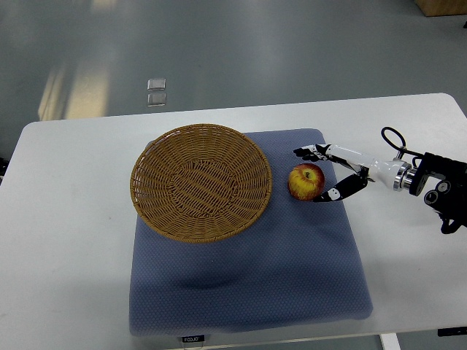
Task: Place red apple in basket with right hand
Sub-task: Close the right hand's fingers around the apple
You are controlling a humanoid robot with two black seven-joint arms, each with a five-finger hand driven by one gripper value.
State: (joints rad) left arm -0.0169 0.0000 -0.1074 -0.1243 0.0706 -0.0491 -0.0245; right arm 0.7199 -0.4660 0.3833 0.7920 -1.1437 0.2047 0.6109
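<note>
A red and yellow apple (306,181) lies on the blue-grey mat (292,270), just right of the round wicker basket (201,181). The basket holds nothing. My right hand (315,175) comes in from the right edge and brackets the apple: upper fingers (309,152) reach past its far side, the thumb (337,192) lies along its near right side. The fingers are spread around the fruit and I see no firm closure on it. The apple rests on the mat. The left arm does not show.
The mat covers the middle of a white table (66,240). The table's back edge runs behind the basket, with grey floor beyond. A black cable loop (392,136) rises from my right wrist.
</note>
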